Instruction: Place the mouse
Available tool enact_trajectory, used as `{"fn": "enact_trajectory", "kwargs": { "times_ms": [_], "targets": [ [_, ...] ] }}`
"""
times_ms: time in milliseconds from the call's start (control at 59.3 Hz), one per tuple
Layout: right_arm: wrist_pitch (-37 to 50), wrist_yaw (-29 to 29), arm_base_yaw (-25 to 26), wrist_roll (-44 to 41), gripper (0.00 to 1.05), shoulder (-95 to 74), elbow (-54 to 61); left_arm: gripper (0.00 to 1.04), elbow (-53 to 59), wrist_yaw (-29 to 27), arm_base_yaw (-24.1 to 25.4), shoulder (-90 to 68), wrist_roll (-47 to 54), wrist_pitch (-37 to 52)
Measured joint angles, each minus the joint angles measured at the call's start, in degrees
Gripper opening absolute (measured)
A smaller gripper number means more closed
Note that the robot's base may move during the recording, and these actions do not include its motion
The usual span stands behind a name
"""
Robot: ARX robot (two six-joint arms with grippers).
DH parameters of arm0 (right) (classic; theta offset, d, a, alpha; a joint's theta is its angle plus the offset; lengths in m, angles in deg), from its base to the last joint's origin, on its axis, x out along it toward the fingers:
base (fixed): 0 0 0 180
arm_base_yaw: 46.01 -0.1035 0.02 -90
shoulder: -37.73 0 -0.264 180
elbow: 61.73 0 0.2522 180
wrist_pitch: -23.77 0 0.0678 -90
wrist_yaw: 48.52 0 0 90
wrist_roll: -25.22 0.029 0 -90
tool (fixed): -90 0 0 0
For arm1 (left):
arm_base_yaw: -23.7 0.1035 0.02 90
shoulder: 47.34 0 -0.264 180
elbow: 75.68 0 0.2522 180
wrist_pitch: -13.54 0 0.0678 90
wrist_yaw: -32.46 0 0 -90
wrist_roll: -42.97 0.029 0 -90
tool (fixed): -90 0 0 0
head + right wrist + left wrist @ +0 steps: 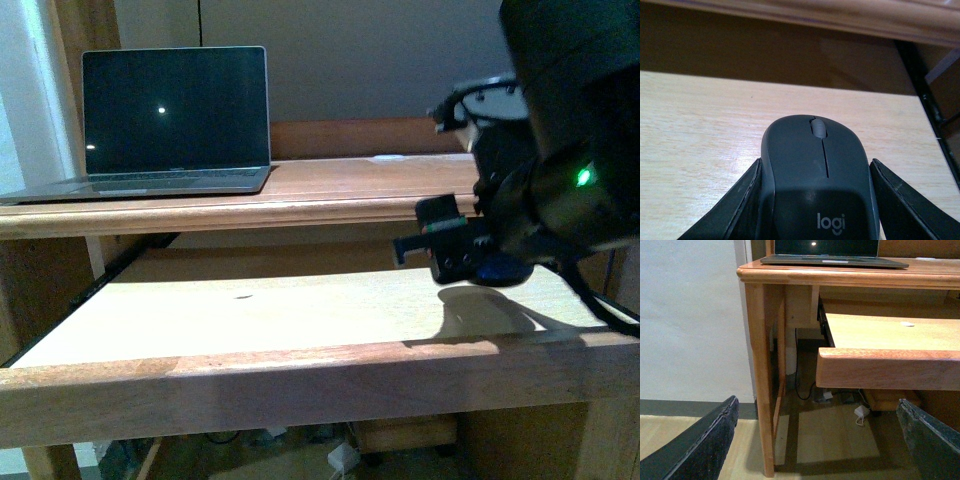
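Laptop [175, 110] on desktop [350, 185] behind; mouse [820, 170] over the shelf [250, 310] at right.

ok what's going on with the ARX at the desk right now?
The right gripper has the mouse clamped between its fingers, low over the right end of the pull-out shelf under the desk top. I cannot tell whether the mouse touches the wood. The left gripper is open and empty, down low in front of the desk. An open laptop sits on the desk top, its screen dark.
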Motion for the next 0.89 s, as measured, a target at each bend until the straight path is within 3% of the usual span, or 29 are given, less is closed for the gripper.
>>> {"fn": "enact_trajectory", "kwargs": {
  "times_ms": [371, 894],
  "targets": [
    [-4.48, -3.06, -1.7, 0.42, 0.56, 1.97, -11.28, 0.97, 0.0, 0.0, 0.0, 0.0, 0.02, 0.0],
    [-12.48, -13.77, -6.16, 0.39, 0.56, -21.68, -42.14, 0.97, 0.0, 0.0, 0.0, 0.0, 0.02, 0.0]
  ]
}}
